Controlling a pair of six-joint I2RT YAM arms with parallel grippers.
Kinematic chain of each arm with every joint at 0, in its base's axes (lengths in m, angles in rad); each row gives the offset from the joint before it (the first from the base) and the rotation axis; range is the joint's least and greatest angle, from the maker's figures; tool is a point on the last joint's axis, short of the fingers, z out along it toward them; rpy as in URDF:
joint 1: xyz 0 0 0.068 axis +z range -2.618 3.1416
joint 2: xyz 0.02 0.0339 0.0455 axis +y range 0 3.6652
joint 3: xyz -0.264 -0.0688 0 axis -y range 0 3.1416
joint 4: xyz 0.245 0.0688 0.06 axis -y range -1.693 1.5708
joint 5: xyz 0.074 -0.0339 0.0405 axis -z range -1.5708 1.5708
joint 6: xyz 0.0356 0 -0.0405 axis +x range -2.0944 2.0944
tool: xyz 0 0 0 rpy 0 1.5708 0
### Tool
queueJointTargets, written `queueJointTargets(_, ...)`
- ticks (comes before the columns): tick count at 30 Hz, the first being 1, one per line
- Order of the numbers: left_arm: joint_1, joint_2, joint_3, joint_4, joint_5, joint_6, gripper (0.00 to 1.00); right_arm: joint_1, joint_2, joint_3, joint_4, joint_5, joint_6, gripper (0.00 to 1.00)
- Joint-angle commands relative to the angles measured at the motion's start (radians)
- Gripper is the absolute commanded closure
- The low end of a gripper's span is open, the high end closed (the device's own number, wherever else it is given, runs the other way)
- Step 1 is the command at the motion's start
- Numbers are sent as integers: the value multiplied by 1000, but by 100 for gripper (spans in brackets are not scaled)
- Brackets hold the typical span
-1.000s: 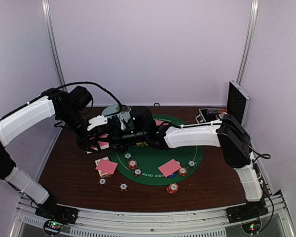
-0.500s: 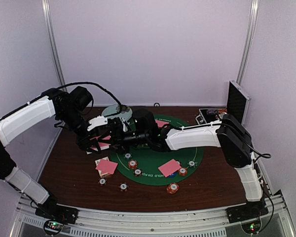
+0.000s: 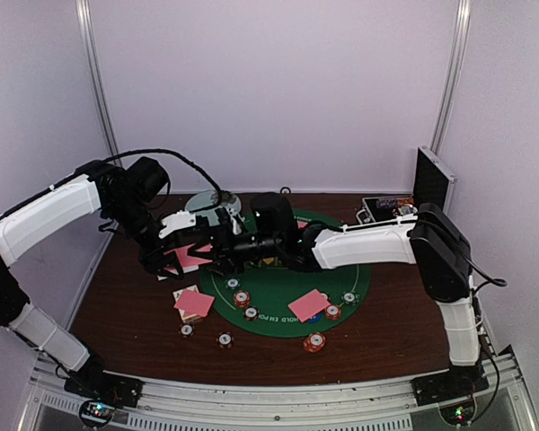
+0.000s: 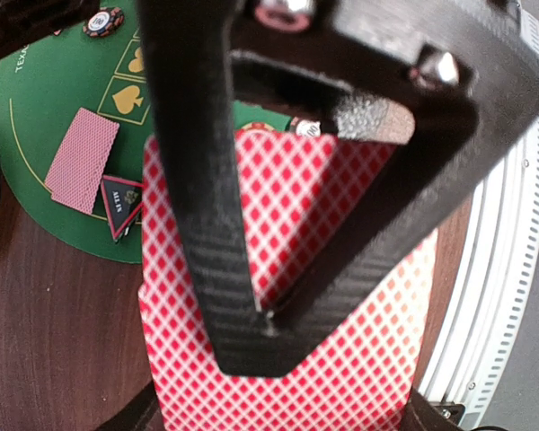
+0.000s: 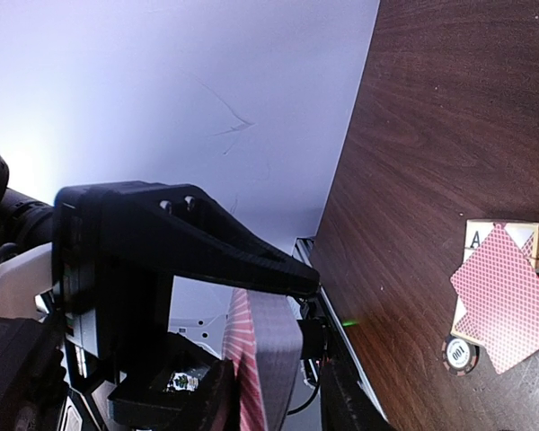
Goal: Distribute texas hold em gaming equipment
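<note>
Deck of pink-backed cards [image 4: 359, 350]: off the bench [image 3: 126, 314], clamped in the left pincer [image 3: 184, 256], which is shut tight on it. It hangs above the bench near the left rim of the green mat [image 3: 278, 289].

Right pincer [image 5: 274, 400]: reached across to the deck. In the right wrist view its jaws stand narrow, one on each side of the deck's edge. Cannot tell whether they are pressing on a card yet.

Change over the last second:
- The right jaws have drawn in from wide to narrow around the deck.
- The right wrist has shifted to the right and its elbow has lifted a little.
- More pink back shows between the two pincers than before.
- The left arm and its grip have not changed.

Judgement: the right pincer is taking the next card off the held deck to deal it. The card is not clear of the deck.

Unchanged on the bench:
- Two face-down cards lie on the mat.
- Another card [image 5: 503, 310] rests on the card box [image 5: 521, 235] just left of the mat.
- Striped chips [image 3: 314, 342] sit along the near rim.
- The triangle marker [image 4: 121, 205] lies on the mat beside a card.

Distribution looks partly done, and most of the deck is undealt.
</note>
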Motion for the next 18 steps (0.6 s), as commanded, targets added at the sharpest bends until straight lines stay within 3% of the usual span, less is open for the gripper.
queueJointTargets(1,4,-16,18,16,18,11,100,-16,-59,-35,-56,8,-27,67)
queueJointTargets(7,4,-15,18,16,16,13,100,-18,-92,-40,-84,9,-42,74)
queueJointTargets(18,4,-14,21,15,17,12,100,-27,-123,-45,-144,4,-59,76)
